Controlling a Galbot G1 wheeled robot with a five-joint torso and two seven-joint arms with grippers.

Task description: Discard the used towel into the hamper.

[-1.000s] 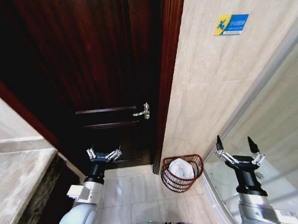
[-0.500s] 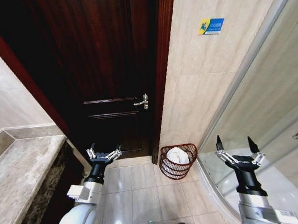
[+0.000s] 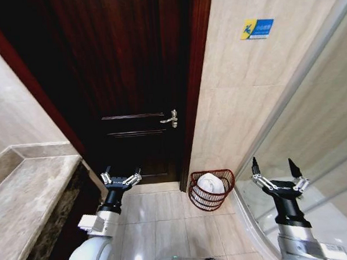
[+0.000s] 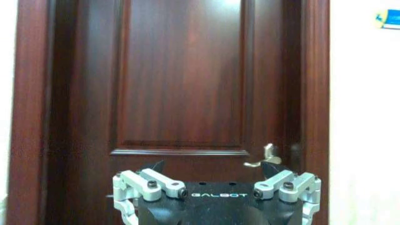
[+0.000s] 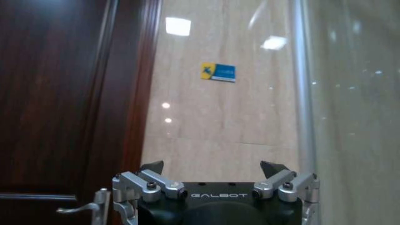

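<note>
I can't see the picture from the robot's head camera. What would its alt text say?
A small round reddish hamper with a white towel inside stands on the tiled floor beside a dark wooden door. The left gripper and right gripper are raised, both open and empty.

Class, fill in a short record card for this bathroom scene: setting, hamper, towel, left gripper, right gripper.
setting: tiled floor by a dark wooden door
hamper: on the floor, beside the door frame
towel: white, lying inside the hamper
left gripper: open, raised, holding nothing
right gripper: open, raised, holding nothing
</note>
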